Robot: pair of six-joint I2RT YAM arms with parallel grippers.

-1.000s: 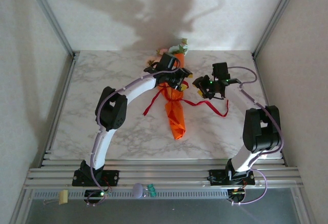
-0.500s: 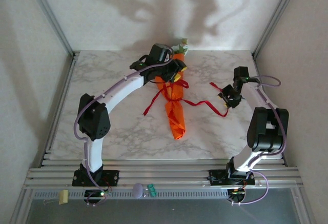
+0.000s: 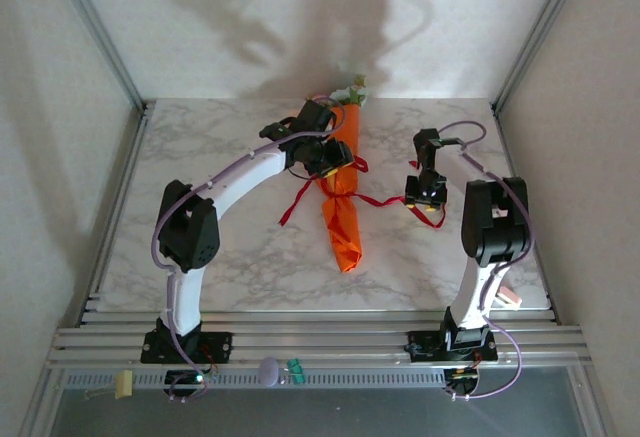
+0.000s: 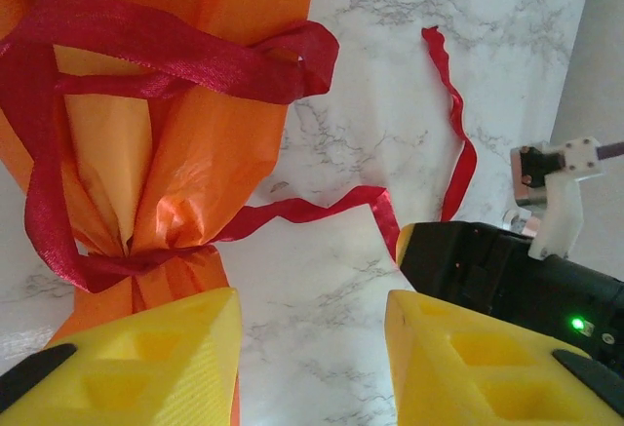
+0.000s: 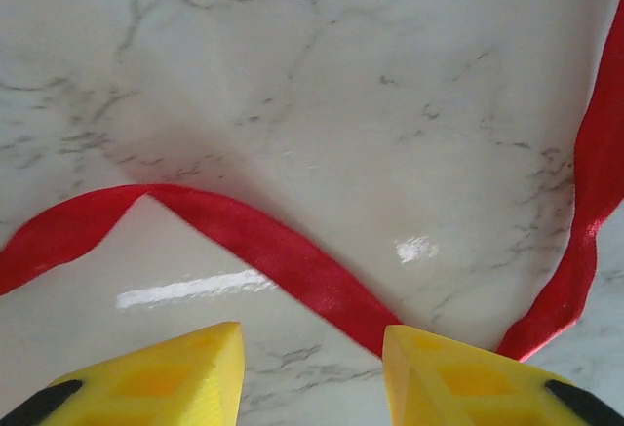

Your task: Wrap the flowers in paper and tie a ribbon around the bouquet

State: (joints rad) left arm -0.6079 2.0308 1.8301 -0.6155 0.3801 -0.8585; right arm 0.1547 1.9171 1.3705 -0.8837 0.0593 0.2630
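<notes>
Left gripper (image 4: 312, 348) jaws spread, empty, raised over the bouquet (image 3: 343, 212) at mid-table. Ribbon (image 4: 146, 56) looped round its orange paper (image 4: 195, 153), tail trailing right over the marble table (image 3: 200, 157). Right gripper (image 5: 312, 363) spread over that tail, possibly touching it.

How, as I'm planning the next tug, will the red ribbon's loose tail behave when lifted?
Probably floppy: the ribbon lies in slack, twisting curves on the table. Likely light and somewhat slippery, given its thin satin sheen. Pulling it may cinch or crumple the paper, since it wraps the pinched neck.
</notes>
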